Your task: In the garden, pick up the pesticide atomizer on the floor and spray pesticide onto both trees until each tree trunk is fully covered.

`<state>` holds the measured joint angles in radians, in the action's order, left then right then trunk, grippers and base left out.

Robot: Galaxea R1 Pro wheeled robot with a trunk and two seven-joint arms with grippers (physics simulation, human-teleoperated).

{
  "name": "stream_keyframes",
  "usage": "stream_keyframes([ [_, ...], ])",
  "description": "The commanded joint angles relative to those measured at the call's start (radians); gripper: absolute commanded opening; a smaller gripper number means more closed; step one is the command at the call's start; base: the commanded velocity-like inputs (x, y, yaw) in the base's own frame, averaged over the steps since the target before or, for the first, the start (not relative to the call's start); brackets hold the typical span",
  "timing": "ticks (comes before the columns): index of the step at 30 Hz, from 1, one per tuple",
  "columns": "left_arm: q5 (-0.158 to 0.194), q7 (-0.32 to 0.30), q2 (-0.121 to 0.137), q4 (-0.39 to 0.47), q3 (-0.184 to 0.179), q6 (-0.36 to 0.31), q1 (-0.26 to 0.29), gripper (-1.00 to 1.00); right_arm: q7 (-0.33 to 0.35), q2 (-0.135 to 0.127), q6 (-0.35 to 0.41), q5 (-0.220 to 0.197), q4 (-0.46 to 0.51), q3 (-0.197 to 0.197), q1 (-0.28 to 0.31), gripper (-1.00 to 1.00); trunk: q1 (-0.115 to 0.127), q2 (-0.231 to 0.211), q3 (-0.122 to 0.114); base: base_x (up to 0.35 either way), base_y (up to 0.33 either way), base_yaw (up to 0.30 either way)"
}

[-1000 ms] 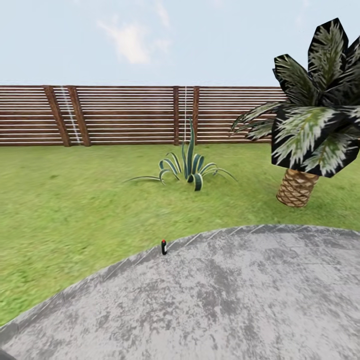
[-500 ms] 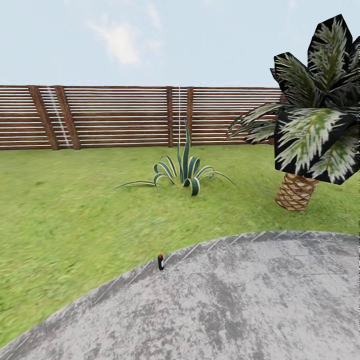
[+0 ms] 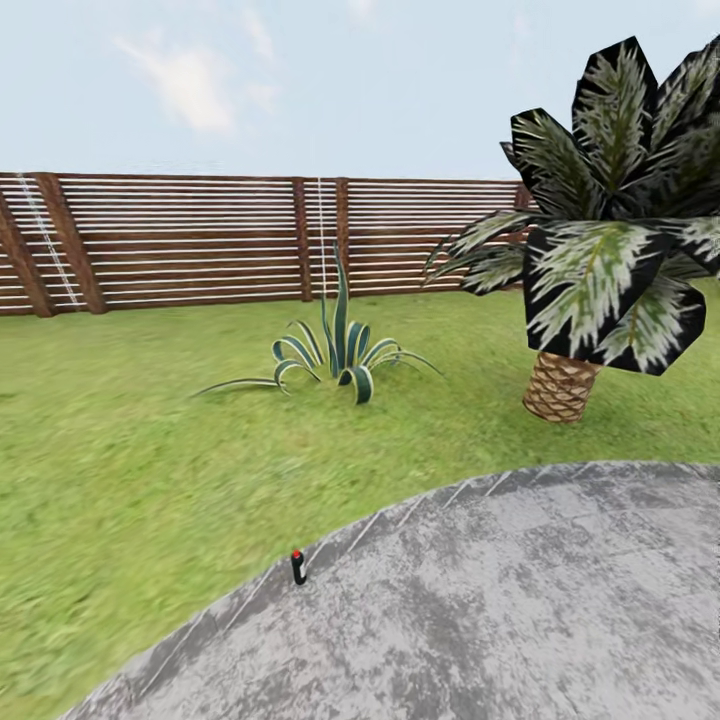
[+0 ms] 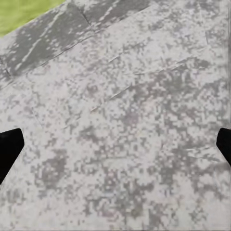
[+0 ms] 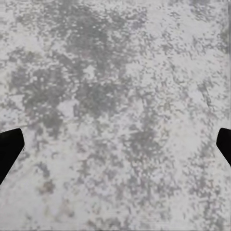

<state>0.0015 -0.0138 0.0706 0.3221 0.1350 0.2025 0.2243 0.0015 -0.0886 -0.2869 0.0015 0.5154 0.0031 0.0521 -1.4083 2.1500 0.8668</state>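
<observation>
Head view: driving up to the pesticide atomizer (image 3: 297,567), upright at the left rim of the stone pad (image 3: 520,610).
Both my claws gape wide, empty; I should halt with it within reach ahead, then stoop.

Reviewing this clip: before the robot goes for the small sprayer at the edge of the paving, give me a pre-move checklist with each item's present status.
1. Target located: ok. The pesticide atomizer stands upright at the rim of the grey paving, beside the lawn.
2. Path to it: ok. Bare paving lies between the robot and it.
3. Within arm's reach: not ok. It looks far off; neither wrist view shows it.
4. Left gripper ready: ok. Fingers spread wide, nothing between them, paving below.
5. Right gripper ready: ok. Fingers spread wide, nothing between them.
6. Target trees located: cannot tell. Ahead stand a short palm, a spiky plant and the fence.
</observation>
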Motion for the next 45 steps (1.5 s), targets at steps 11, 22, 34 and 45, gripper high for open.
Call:
stream_keyframes([
  [11,-0.106,0.008,-0.03,0.11,-0.024,-0.018,0.236,1.0,-0.007,-0.009,0.026,0.005,0.178,-0.004,0.176,1.0,0.0,0.0,-0.002,0.087,0.041,-0.067],
  [22,-0.12,0.001,-0.049,0.108,-0.031,-0.054,0.296,1.0,-0.002,-0.011,0.203,0.005,0.184,-0.005,0.332,1.0,0.0,0.0,-0.002,0.083,0.0,-0.002],
  [34,-0.121,0.0,-0.048,0.099,-0.031,-0.054,0.297,1.0,-0.003,-0.013,0.204,0.005,0.184,-0.008,0.333,1.0,0.0,0.0,-0.002,0.328,0.083,-0.24],
  [45,-0.12,0.0,-0.048,0.107,-0.031,-0.052,0.296,1.0,-0.003,-0.013,0.204,0.005,0.186,-0.008,0.333,1.0,0.0,0.0,-0.002,0.173,0.133,-0.155],
])
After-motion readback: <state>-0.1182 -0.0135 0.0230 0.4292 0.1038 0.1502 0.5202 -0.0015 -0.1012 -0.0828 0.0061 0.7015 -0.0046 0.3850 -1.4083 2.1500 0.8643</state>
